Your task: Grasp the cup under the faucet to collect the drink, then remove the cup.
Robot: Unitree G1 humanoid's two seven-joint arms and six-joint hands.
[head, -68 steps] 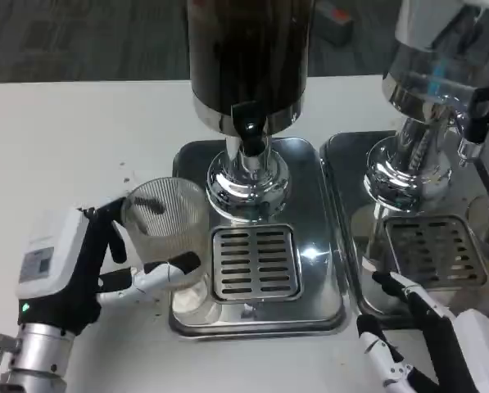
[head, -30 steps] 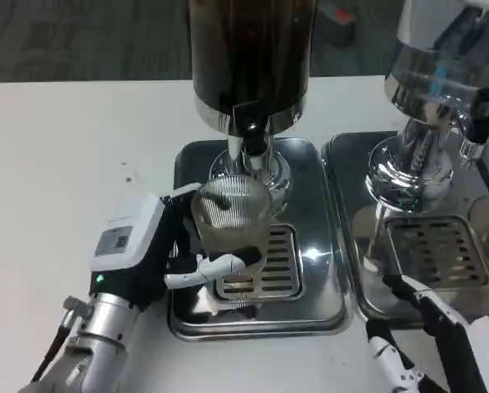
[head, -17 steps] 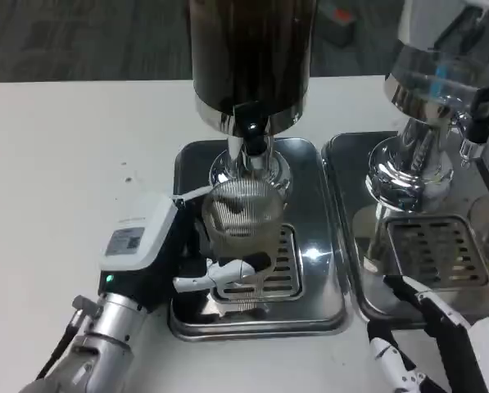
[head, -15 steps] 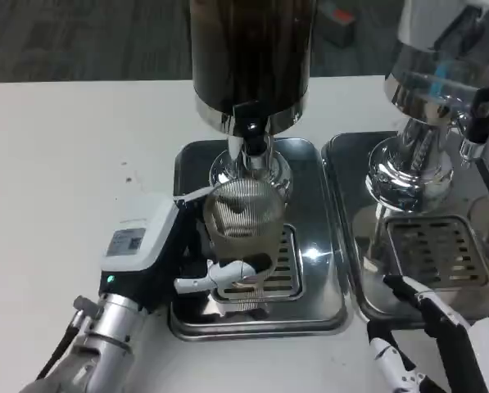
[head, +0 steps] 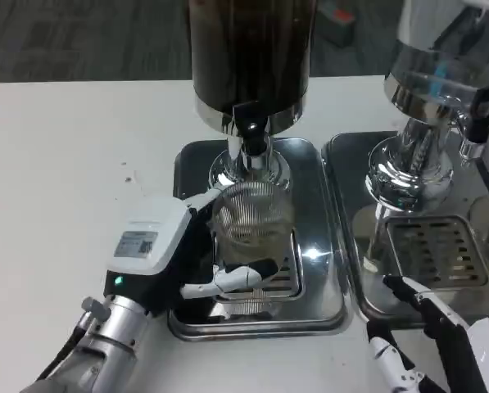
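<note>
A clear ribbed cup (head: 252, 219) stands over the drip grate (head: 283, 270) of the left steel tray (head: 187, 164), right below the black faucet (head: 251, 133) of the dark drink dispenser (head: 248, 49). My left hand (head: 174, 254) is opening around the cup from its left side, fingers at its back and front. No drink is visible in the cup. At the bottom right corner my right hand (head: 428, 344) lies low near the table's front edge, fingers apart and holding nothing.
A second dispenser (head: 441, 82) with clear liquid stands on its own steel tray (head: 342, 164) and grate (head: 436, 250) at the right, its faucet (head: 477, 115) at the far right. White table (head: 72, 164) spreads to the left.
My left hand has carried the cup from the tray's left edge rightward and farther back, settling it beneath the faucet. The right hand has barely moved.
</note>
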